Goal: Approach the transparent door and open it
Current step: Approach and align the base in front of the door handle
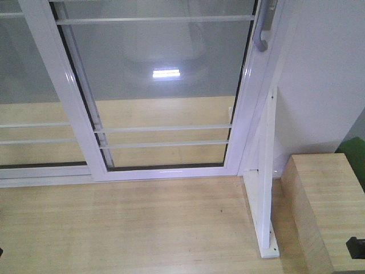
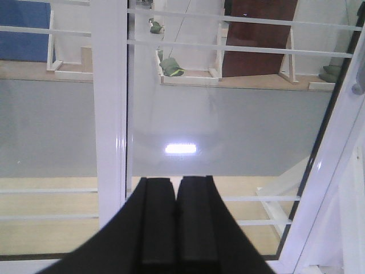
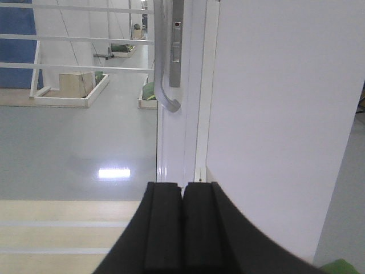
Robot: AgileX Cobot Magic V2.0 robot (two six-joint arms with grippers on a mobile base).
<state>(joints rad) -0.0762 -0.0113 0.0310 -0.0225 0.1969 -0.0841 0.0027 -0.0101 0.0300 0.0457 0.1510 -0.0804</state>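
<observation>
Left tool (image 2: 175, 184) and right tool (image 3: 183, 187) closed, empty.

This is an indoor test hall of staged mock-ups. Beyond the left pincer (image 2: 175, 181), a glossy grey floor (image 2: 239, 131) carries white-framed platforms (image 2: 188, 80). The transparent door (image 1: 165, 103) stands on pale wooden decking (image 1: 125, 222).

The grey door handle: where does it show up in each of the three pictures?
Front view: grey handle at the top right, cut by the top edge.
Left wrist view: only what looks like its tip, at the right edge.
Right wrist view: top centre, curving down.
Shared landmark: the bright light reflection on the floor.
</observation>
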